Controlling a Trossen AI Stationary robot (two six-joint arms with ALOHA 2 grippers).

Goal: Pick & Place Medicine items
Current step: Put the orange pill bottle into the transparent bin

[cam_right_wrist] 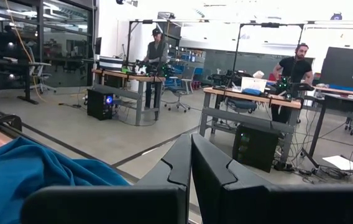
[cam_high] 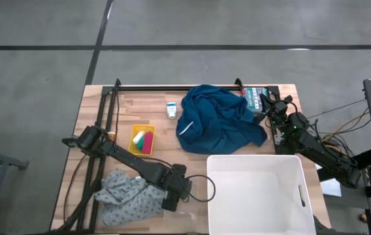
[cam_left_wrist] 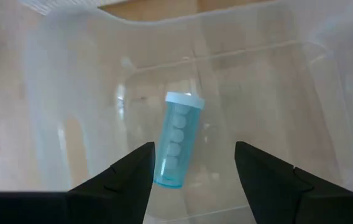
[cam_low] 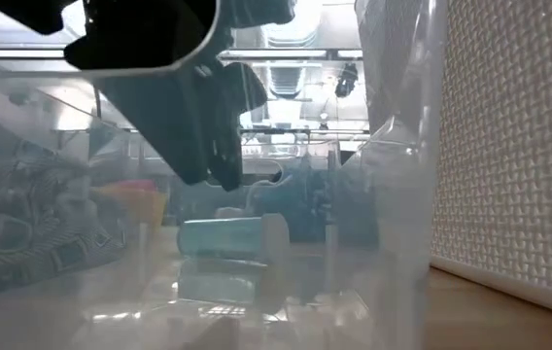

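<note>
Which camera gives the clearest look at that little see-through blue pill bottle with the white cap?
The left wrist view: the see-through blue pill bottle lies on its side in a clear plastic container, directly beyond the left gripper, white tablets visible. The low view shows it hazily. The high and right wrist views don't show it.

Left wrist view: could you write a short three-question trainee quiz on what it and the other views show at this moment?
1. True or false: the blue pill bottle lies on its side inside a clear container.
2. The left gripper is: A) shut on the bottle, B) open above the bottle, C) out of view.
3. Fill in: the right gripper is shut, close to the ____ cloth.
Key: 1 true; 2 B; 3 blue.
</note>
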